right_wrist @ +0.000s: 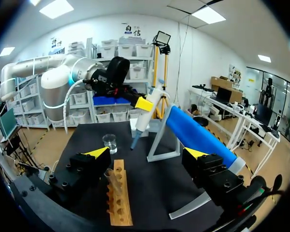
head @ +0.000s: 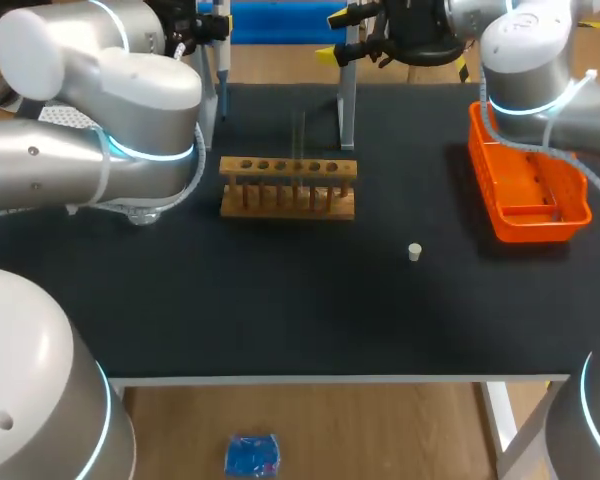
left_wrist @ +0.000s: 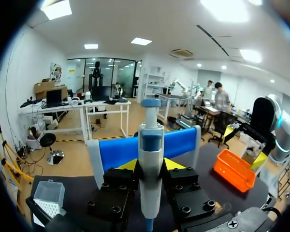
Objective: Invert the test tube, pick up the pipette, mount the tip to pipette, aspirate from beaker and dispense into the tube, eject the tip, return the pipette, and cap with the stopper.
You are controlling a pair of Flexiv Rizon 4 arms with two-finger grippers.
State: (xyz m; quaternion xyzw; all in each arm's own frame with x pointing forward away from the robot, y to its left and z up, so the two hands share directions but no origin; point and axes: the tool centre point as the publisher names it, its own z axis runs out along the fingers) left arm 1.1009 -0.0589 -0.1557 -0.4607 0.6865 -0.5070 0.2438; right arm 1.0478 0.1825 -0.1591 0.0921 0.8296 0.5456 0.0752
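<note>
My left jaws (left_wrist: 151, 166) pinch the pipette (left_wrist: 151, 140) from both sides by its white body, at eleven o'clock from the wooden rack (head: 288, 187). I'd best lift straight up, holding it vertical, then head for the tip box (left_wrist: 48, 195). My right jaws (right_wrist: 147, 154) hang spread.

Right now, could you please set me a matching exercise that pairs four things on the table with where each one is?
Things:
1. pipette
2. stopper
3. wooden rack
4. orange tray

Places:
A. in the middle of the table
B. by the table's right edge
C. clamped between the fingers of the left gripper
D. alone on the bare table surface, nearer the front edge

Pairs: 1-C, 2-D, 3-A, 4-B.
</note>
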